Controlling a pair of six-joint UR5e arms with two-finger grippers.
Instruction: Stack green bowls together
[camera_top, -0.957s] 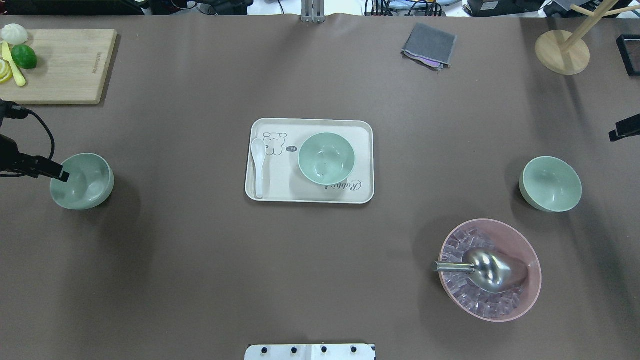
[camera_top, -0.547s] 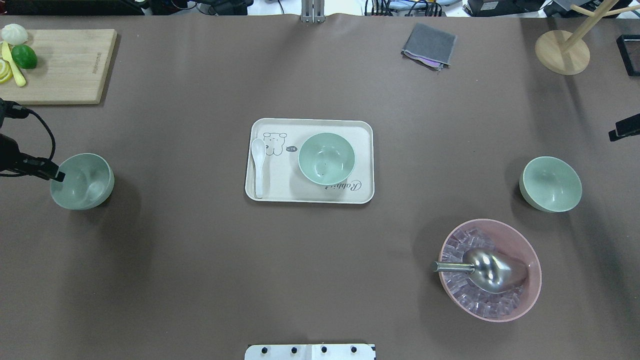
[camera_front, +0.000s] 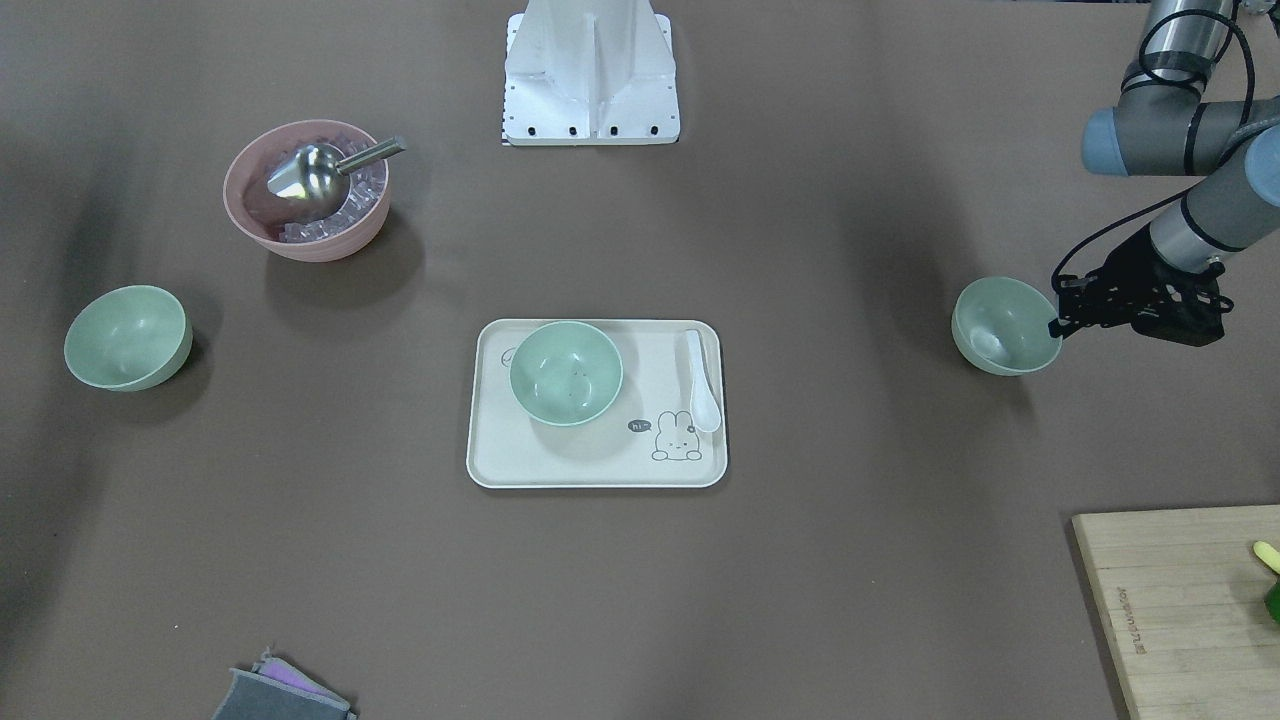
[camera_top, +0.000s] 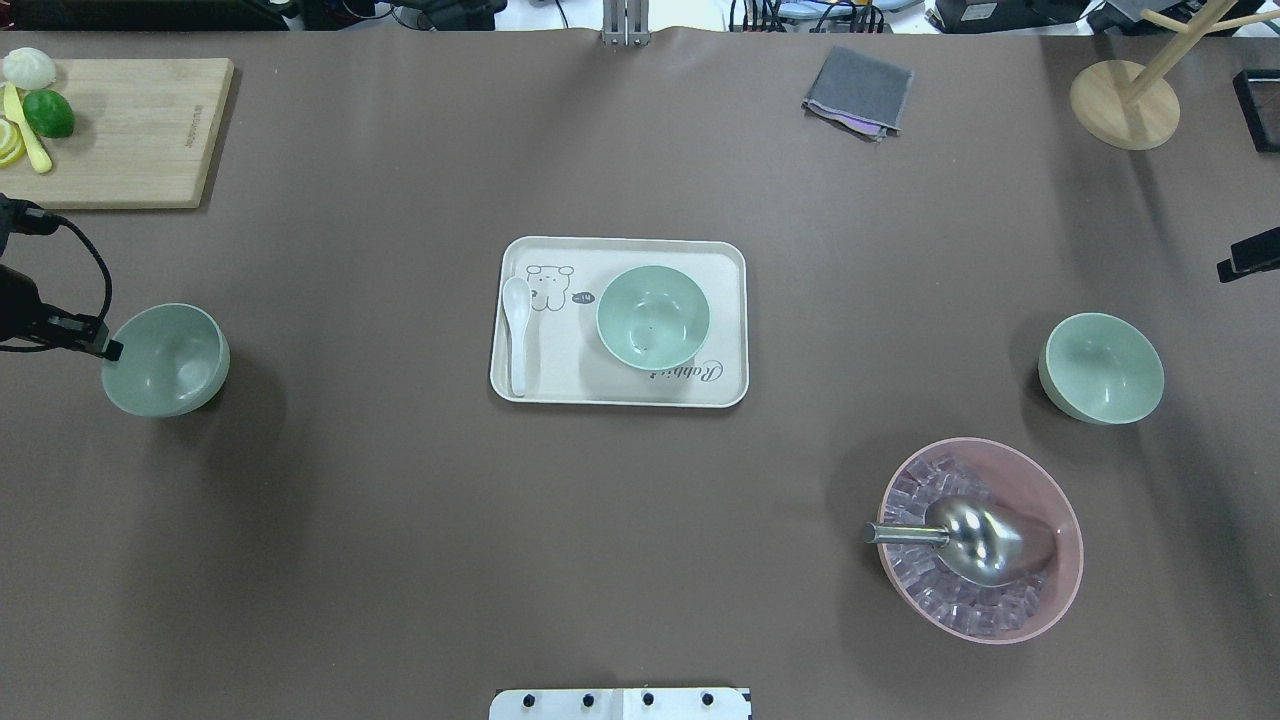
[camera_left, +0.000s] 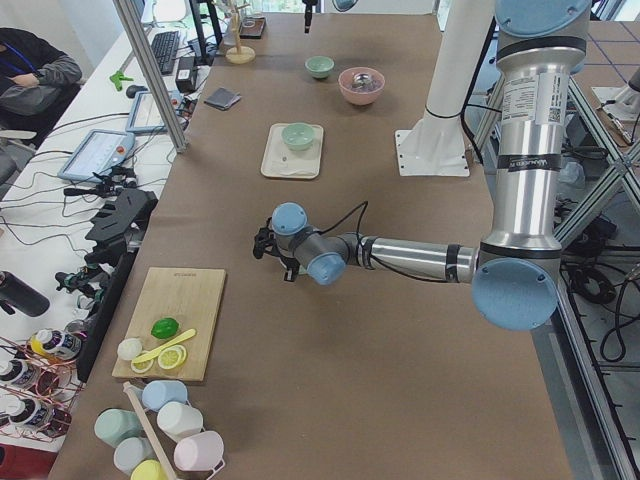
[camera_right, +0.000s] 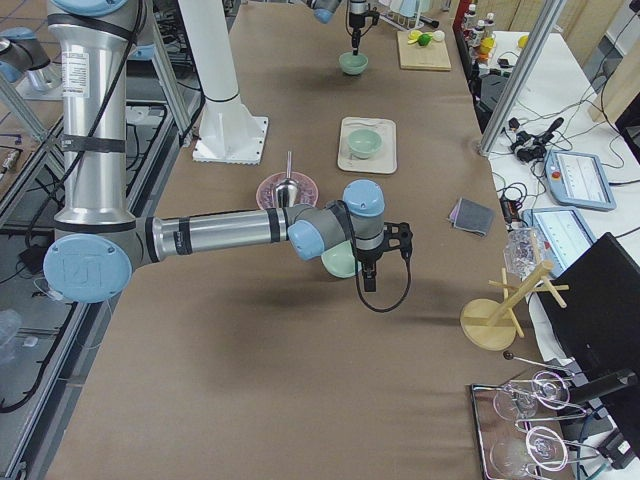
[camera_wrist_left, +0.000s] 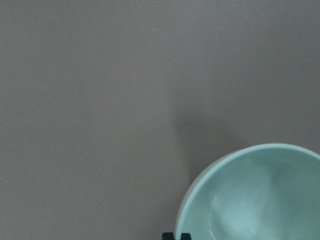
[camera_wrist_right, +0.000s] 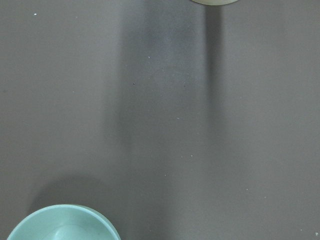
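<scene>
Three pale green bowls are spread apart. The left green bowl (camera_top: 165, 360) (camera_front: 1005, 325) (camera_wrist_left: 260, 195) sits on the brown table, and my left gripper (camera_top: 108, 350) (camera_front: 1058, 324) (camera_wrist_left: 176, 235) is shut on its outer rim. The middle green bowl (camera_top: 653, 317) (camera_front: 566, 372) stands on a cream tray (camera_top: 620, 392). The right green bowl (camera_top: 1100, 368) (camera_front: 128, 337) (camera_wrist_right: 62, 224) stands alone. My right gripper (camera_top: 1245, 255) (camera_right: 366, 283) hangs beside and above that bowl without touching it. It is wide open.
A pink bowl (camera_top: 980, 540) of ice with a metal scoop stands near the right green bowl. A white spoon (camera_top: 517, 335) lies on the tray. A cutting board (camera_top: 120, 130) with fruit, a grey cloth (camera_top: 860, 90) and a wooden stand (camera_top: 1125, 105) line the far side.
The left gripper's inner finger has drawn back from inside the left bowl to its rim. The bowl has shifted very slightly. The right arm has not moved.
</scene>
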